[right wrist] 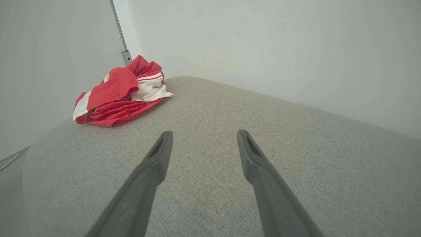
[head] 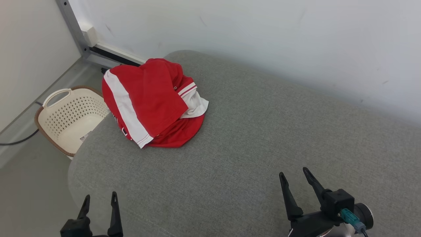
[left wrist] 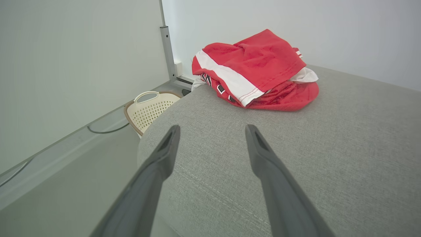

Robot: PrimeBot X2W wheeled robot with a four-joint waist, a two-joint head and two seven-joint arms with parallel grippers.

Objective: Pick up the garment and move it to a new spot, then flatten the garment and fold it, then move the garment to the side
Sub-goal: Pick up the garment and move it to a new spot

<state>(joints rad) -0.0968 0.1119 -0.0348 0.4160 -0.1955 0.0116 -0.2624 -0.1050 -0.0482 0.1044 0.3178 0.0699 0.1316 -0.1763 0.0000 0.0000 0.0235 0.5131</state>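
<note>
A red garment with white stripes (head: 153, 102) lies bunched in a heap at the far left end of the grey cushioned surface (head: 263, 131). In the left wrist view the garment (left wrist: 256, 70) sits ahead and slightly right of the fingers, and in the right wrist view the garment (right wrist: 120, 92) is far off to the upper left. My left gripper (head: 100, 199) stands open at the near left edge, well short of the heap. My right gripper (head: 293, 174) is open at the near right, with nothing between its fingers.
A cream perforated laundry basket (head: 70, 117) stands on the floor just left of the surface, below the garment. A dark cable (head: 19, 140) runs along the floor by the left wall. A white wall (head: 263, 39) backs the surface.
</note>
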